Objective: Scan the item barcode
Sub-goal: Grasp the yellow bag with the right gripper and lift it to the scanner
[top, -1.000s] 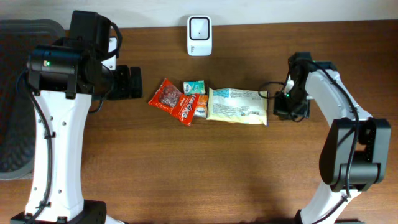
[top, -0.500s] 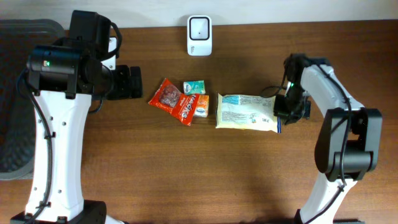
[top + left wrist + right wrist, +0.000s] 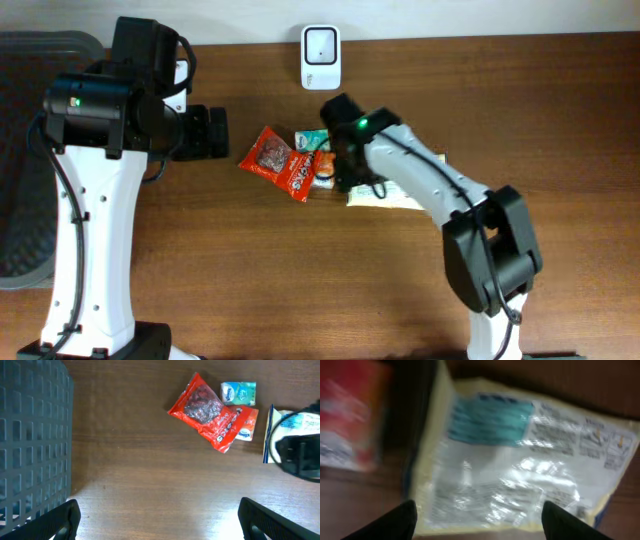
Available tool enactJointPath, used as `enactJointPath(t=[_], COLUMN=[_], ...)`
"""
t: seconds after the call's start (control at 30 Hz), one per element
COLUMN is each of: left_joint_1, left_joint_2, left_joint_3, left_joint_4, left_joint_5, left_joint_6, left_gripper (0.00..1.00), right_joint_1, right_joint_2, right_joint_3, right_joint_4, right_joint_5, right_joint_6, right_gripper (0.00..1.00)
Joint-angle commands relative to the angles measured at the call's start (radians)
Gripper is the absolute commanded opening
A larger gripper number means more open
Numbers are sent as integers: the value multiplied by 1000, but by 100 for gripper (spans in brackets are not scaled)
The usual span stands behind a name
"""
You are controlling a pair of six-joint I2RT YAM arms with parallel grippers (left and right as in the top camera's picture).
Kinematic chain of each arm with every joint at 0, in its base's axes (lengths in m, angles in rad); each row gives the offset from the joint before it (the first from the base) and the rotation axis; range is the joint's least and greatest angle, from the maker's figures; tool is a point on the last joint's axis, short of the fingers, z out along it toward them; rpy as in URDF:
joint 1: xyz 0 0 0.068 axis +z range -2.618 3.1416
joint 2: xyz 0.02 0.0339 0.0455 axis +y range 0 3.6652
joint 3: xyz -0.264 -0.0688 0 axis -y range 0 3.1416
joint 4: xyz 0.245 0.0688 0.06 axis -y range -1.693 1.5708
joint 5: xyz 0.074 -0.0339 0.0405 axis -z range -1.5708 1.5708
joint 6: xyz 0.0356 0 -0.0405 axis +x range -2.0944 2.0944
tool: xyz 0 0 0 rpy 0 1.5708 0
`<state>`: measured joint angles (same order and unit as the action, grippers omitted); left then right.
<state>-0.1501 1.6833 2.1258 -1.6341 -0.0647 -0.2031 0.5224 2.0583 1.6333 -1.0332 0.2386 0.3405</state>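
Evidently pick-up is judged still to come: right end effector (image 3: 477, 522) is held open over the bag (image 3: 520, 460); left end effector (image 3: 160, 522), open. Next, gripping and presentation to the rear-edge scanner (image 3: 321, 44) are required.

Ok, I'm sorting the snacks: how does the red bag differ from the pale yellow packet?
The red bag lies slanted across the table; the pale yellow packet lies roughly square to its edge. The red bag is in full overhead view; the right arm covers part of the packet. Both lie flat, and neither is gripped.
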Motion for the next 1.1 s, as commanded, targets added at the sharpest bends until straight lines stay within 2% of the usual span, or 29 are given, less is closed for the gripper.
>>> enactJointPath(t=[0.0, 0.07, 0.27, 0.3, 0.4, 0.47, 0.5, 0.53, 0.57, 0.6, 0.67, 0.7, 0.77, 0.8, 0.83, 0.87, 0.9, 0.97, 1.07], left_joint_1=[3, 3, 3, 3, 3, 3, 3, 3, 3, 3, 3, 3, 3, 3, 3, 3, 3, 3, 3], left_joint_2=[2, 2, 2, 2, 2, 2, 2, 2, 2, 2, 2, 2, 2, 2, 2, 2, 2, 2, 2], left_joint_3=[3, 3, 3, 3, 3, 3, 3, 3, 3, 3, 3, 3, 3, 3, 3, 3, 3, 3, 3], left_joint_4=[1, 1, 1, 1, 1, 1, 1, 2, 1, 1, 1, 1, 1, 1, 1, 1, 1, 1, 1], left_joint_5=[-11, -11, -11, -11, -11, -11, -11, -11, -11, -11, -11, -11, -11, -11, -11, -11, -11, -11, -11], left_joint_6=[-9, -9, -9, -9, -9, -9, -9, -9, -9, -9, -9, -9, -9, -9, -9, -9, -9, -9, -9], left_gripper=[99, 99, 99, 99, 99, 99, 99, 99, 99, 99, 99, 99, 99, 99, 99, 99, 99, 99, 99], right_joint_1=[45, 46, 45, 43, -3, -37, -48, -58, -60, -59, -60, -61, -94, -113, -142, -163, -192, -222, -244], right_joint_2=[-2, -2, 17, 18, 29, 46, 61, 77, 87, 84, 81, 80, 80, 80, 80, 80, 82, 92, 129], right_joint_3=[-37, -63, -208, -222, -233, -233, -233, -233, -232, -212, -98, 31, 265, 323, 362, 364, 364, 364, 364], right_joint_4=[104, 151, 294, 304, 309, 309, 313, 316, 317, 307, 244, 201, 204, 230, 325, 408, 530, 738, 1000], right_joint_5=[110, 110, 128, 148, 177, 164, 153, 137, 132, 126, 100, 55, -170, -281, -513, -651, -821, -967, -1018], right_joint_6=[105, 171, 171, 171, 175, 174, 174, 174, 174, 174, 173, 149, 56, 43, -13, -14, 4, 89, 339], right_gripper=[84, 85, 85, 81, 61, 61, 56, 38, 12, 4, 4, 4, 4, 4, 4, 4, 4, 4, 4])
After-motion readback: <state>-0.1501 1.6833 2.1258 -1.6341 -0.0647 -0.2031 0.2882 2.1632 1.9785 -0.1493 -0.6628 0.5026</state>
